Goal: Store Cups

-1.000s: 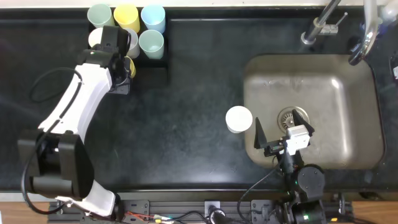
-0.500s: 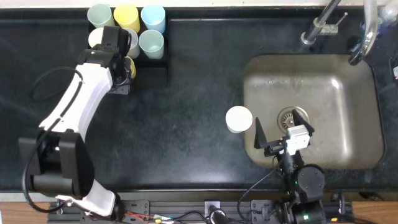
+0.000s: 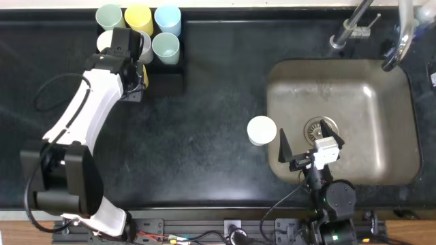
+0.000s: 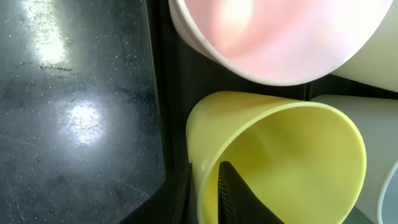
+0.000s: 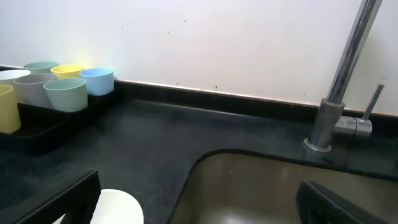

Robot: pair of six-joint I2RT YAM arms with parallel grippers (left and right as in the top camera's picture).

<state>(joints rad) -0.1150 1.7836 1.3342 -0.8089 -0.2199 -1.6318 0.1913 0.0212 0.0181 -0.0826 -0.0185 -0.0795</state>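
While the left hand (image 3: 134, 73) sits over the near-left corner of the tray (image 3: 172, 82), it's clamped on the yellow cup (image 4: 280, 155), one finger (image 4: 231, 196) inside against the wall. That cup stands mouth up with its axis vertical, in the tray's near row just beside a pink-white cup (image 4: 280, 37). Six more cups stand upright in the tray's two far rows. The tray slot right of the yellow cup is bare. A white cup (image 3: 261, 130) stands on the worktop (image 3: 204, 150), axis vertical, just beside the left rim of the sink (image 3: 354, 75). The right hand (image 3: 304, 139) hangs over the sink's near-left corner, fingers spread wide, holding nothing. A broad stretch of open worktop lies between tray and sink.
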